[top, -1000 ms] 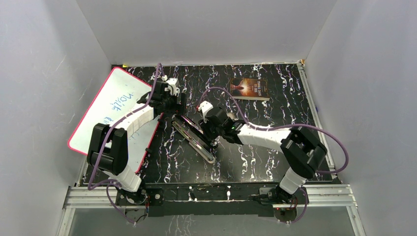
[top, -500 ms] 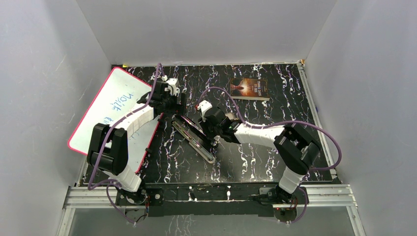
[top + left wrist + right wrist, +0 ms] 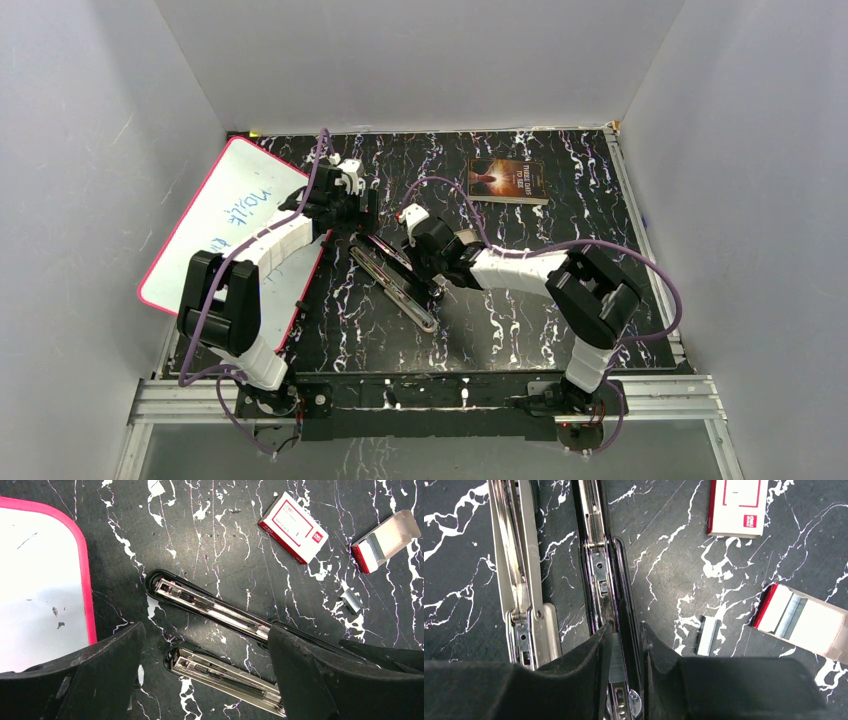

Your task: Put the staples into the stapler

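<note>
We see a black tabletop (image 3: pixel 225 540) veined in white, a white board (image 3: pixel 35 580) rimmed pink-red, a white cardboard box (image 3: pixel 293 526) bordered red, a silvery metal staple strip (image 3: pixel 708 636), a black-and-chrome stapler (image 3: pixel 210 607) and a cream stapler (image 3: pixel 516 555).

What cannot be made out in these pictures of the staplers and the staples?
- Right wrist view: whether the pale strip is gripped by the right gripper or lies in the black stapler; the fingers cover its sides.
- Left wrist view: the far end of the cream stapler, behind a finger of the left gripper.
- Top view: the loose staples, too small.
- Staple box print: too small.
</note>
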Controlling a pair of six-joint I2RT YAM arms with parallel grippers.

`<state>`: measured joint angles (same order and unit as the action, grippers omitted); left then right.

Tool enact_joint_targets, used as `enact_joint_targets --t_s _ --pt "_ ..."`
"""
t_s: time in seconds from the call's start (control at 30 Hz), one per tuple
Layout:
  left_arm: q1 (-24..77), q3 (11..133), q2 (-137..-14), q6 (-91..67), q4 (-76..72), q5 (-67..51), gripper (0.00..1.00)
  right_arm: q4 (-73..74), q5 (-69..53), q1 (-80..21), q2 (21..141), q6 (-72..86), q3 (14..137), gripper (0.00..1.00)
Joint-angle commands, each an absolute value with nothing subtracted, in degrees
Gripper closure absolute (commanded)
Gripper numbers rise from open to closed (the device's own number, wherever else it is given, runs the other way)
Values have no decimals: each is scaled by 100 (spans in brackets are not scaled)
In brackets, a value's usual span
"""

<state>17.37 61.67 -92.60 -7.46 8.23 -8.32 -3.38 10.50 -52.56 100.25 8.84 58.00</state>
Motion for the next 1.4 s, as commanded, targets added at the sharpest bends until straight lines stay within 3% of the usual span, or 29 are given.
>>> enact_joint_targets --t_s 0.0,0.93,1.37 --pt "1714 6346 -9237 -699 905 -843 9 -293 1195 -5236 10134 885 6049 67" --pt "1715 6355 -9265 -704 897 -870 9 658 1192 -5230 9380 879 5445 68" --pt "1718 6352 -9260 -713 896 -880 9 -321 1526 -5222 8050 898 4846 60"
